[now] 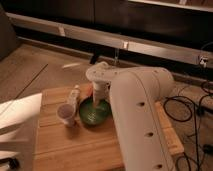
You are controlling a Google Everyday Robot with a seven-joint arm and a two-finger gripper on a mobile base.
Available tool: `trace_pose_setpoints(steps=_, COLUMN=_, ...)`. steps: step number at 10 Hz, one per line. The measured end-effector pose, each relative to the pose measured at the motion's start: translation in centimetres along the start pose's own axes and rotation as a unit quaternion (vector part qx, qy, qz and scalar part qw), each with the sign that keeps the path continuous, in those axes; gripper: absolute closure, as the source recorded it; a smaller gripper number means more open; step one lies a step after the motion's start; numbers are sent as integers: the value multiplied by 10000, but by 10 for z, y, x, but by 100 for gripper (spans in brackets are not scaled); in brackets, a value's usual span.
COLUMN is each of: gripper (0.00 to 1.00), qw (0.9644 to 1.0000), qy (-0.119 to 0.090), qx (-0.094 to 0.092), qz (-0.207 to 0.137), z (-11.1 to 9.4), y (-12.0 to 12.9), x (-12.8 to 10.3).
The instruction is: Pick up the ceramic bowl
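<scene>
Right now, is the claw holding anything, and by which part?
It cannot be told: the claw sits at the far rim of the ceramic bowl.

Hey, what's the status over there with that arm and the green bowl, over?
Status: tool low at green bowl's far rim. Bowl sits on wooden table. Close beside it, pale cup; arm hides its other side.

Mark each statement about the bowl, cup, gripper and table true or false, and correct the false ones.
1. The bowl is green. True.
2. The cup stands on the picture's right of the bowl. False: it stands on its left, close beside it.
3. The gripper is down at the bowl, over its far side. True.
4. The bowl sits on the floor. False: it sits on the wooden table.
</scene>
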Motion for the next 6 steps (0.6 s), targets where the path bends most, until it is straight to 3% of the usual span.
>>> trace_pose_setpoints(steps=3, gripper=90, qw=9999, qy=-116, qx=8, qz=-3, z=-6, y=-2, x=-7)
trace_pose_setpoints(steps=5, gripper=100, qw=9997, qy=-234, qx=17, qz=37, z=-17, y=-2, x=-11)
trace_pose_setpoints(steps=6, gripper=100, qw=9993, qy=-358, qx=19, qz=55, z=-28, y=-2, x=-13)
